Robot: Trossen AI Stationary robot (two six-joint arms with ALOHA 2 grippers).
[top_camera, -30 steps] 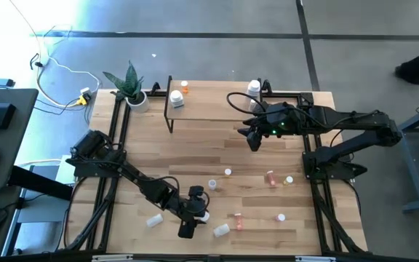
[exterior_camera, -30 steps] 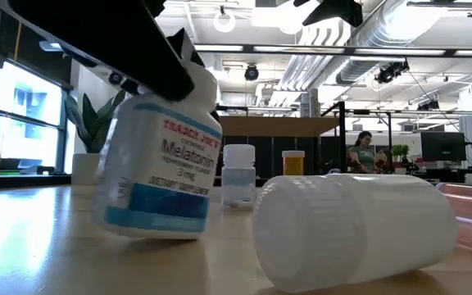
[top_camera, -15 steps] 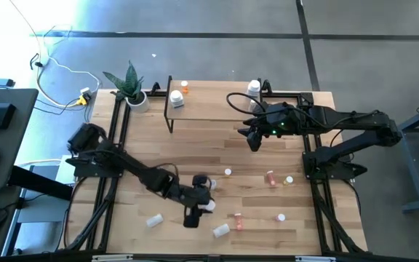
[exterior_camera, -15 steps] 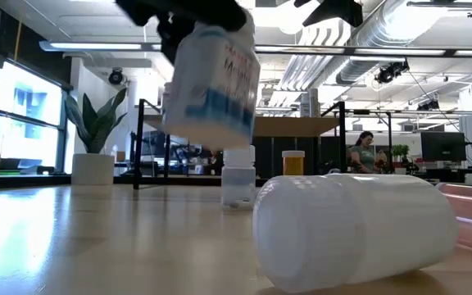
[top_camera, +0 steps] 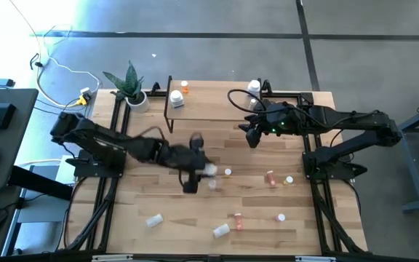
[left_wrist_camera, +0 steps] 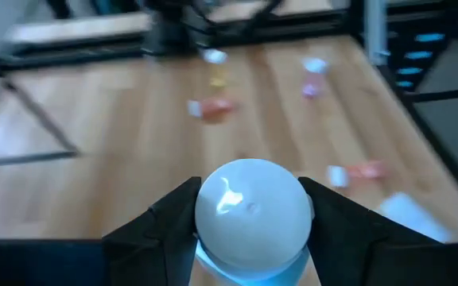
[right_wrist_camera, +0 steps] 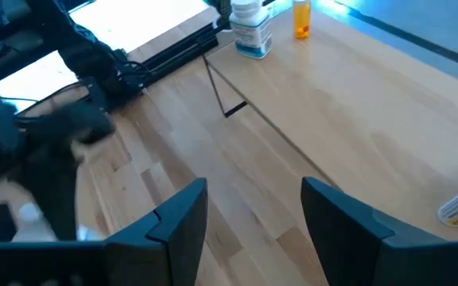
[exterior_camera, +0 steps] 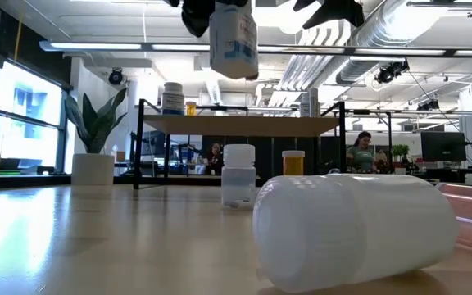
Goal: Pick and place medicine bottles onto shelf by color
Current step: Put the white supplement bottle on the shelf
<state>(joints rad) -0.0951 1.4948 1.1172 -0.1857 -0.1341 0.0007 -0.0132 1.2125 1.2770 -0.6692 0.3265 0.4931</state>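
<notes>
The left gripper clamps a white-capped bottle with a blue-banded, unreadable label, high above the table, while the right gripper hovers open-fingered beside the shelf.

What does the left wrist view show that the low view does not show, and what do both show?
Only the left wrist view shows the left gripper with both fingers clamping the white bottle at its cap, and small bottles scattered on the table beyond. Only the low view shows the shelf with bottles on it, and the plant. Both show the held white bottle lifted off the table.
</notes>
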